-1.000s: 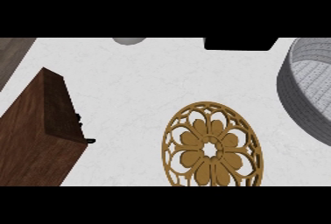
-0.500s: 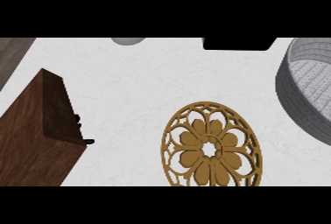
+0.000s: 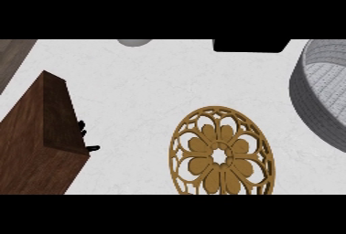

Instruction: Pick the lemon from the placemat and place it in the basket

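Observation:
A round golden placemat point(image 3: 222, 157) with a cut-out flower pattern lies on the white counter at lower centre. No lemon shows on it or anywhere else in the head view. The grey basket point(image 3: 312, 98) stands at the right edge, partly cut off, and the part of its inside that shows holds nothing. Only small black bits of my left hand point(image 3: 91, 148) peek out beside a brown wooden box; the rest is hidden behind it. My right hand is out of view.
A tall brown wooden box point(image 3: 40, 137) fills the lower left. At the counter's far edge sit a grey rounded object point(image 3: 135, 42) and a black object point(image 3: 250, 45). A dark wooden strip point(image 3: 10, 57) runs along the upper left corner.

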